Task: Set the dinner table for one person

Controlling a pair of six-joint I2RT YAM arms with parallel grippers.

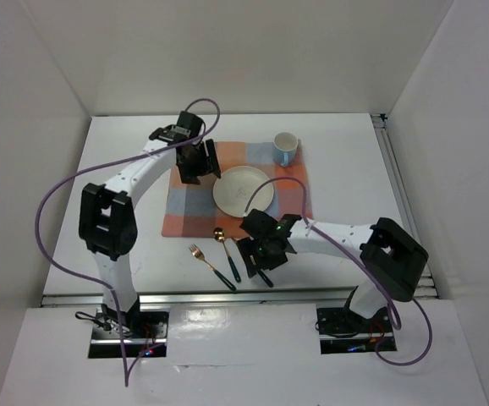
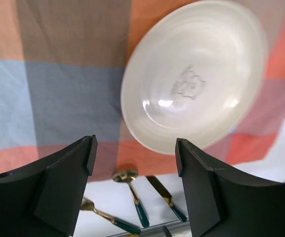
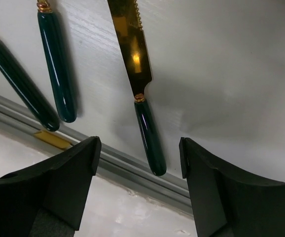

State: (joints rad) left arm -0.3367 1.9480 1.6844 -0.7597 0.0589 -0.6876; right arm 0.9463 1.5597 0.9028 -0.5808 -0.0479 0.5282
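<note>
The dinner table (image 1: 126,152) is a white top carrying an orange-blue checked placemat (image 1: 287,190). On the cloth rest a cream plate (image 1: 240,190) and a pale blue mug (image 1: 286,148). A gold fork (image 1: 211,265), spoon (image 1: 227,252) and knife (image 3: 140,94), all green-handled, lie on bare table by the front edge. My left gripper (image 1: 200,165) hovers open over the cloth just left of the plate (image 2: 194,74), holding nothing. My right gripper (image 3: 140,158) hangs open over the knife's handle, a finger on either side and well apart from it.
A metal rail (image 3: 132,173) runs along the table's front edge, just in front of the cutlery handles. White walls enclose the table on three sides. The spoon (image 3: 57,74) and fork (image 3: 19,81) handles lie left of the knife.
</note>
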